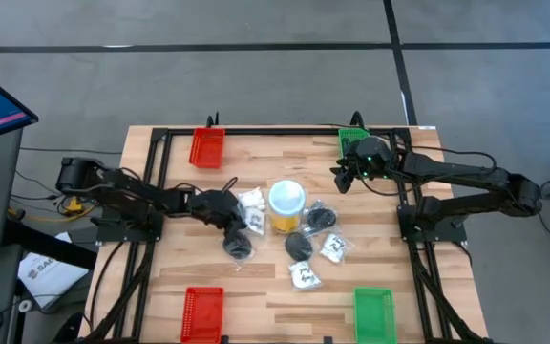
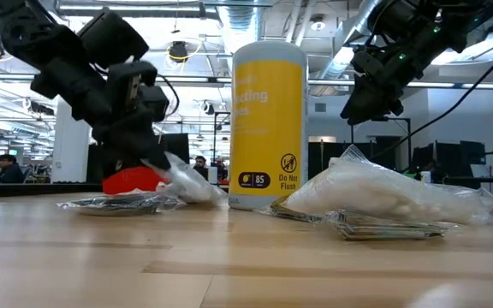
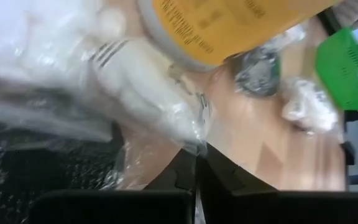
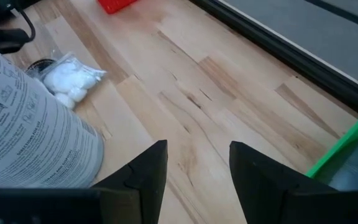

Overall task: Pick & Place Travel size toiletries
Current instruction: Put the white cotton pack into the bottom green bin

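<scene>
Small toiletries lie around a yellow jar (image 1: 286, 206) in the middle of the table: clear packets with white contents (image 1: 252, 204), (image 1: 333, 248), (image 1: 304, 277) and black roundish pieces (image 1: 239, 245), (image 1: 299, 246), (image 1: 321, 218). My left gripper (image 1: 229, 212) is just left of the jar and shut on one clear packet (image 2: 185, 181). My right gripper (image 4: 197, 167) is open and touches nothing. It hangs above bare wood near the far green tray (image 1: 351, 141), with the jar (image 4: 30, 137) to one side. My left gripper pinches the clear packet of white contents by a corner of its plastic edge (image 3: 194, 142), between the two shut fingertips (image 3: 185, 177). The fingers come from the table's left, slanting down. The packet slopes from the fingers down toward the table beside the jar (image 2: 268, 120).
A red tray (image 1: 208, 146) and a green tray sit at the far edge. Another red tray (image 1: 201, 313) and green tray (image 1: 373, 313) sit at the near edge. Black frame rails run along the table's sides. Bare wood lies between the jar and the far trays.
</scene>
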